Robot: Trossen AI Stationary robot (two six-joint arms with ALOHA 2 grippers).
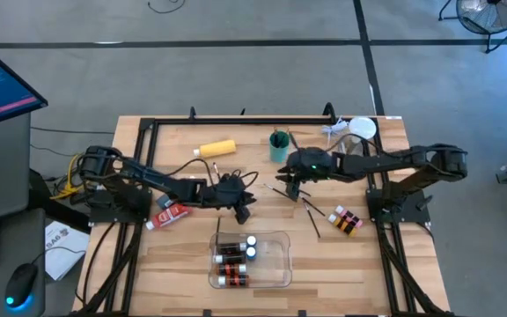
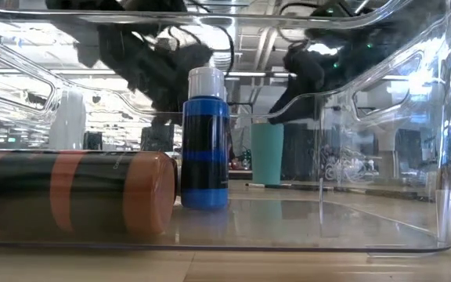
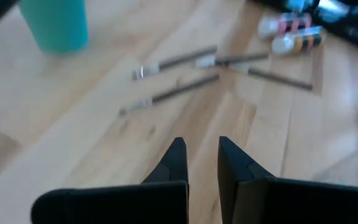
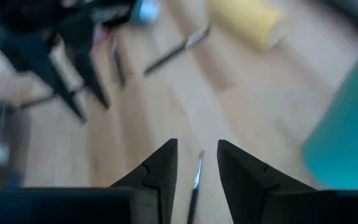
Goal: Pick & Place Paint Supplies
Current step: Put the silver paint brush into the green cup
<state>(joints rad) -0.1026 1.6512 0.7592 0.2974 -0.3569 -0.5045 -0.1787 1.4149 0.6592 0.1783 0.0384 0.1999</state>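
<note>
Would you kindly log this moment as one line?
left gripper: shut, empty, above tray | right gripper: above a brush beside cup | tray: bottles

Low view: tray wall [image 2: 413, 117] fills the frame, both arms only dark smears through it; brown bottle [image 2: 77, 192] lying inside is cut off at the left edge. Right wrist view blurred: teal cup [image 4: 347, 130] cut off by the edge, yellow bottle [image 4: 247, 22] partly out of frame, brush [image 4: 194, 186] half hidden between the tool's fingers

Paint bottles [image 1: 234, 255] lie in the tray [image 1: 280, 264], brushes [image 1: 311, 214] beside it.
</note>
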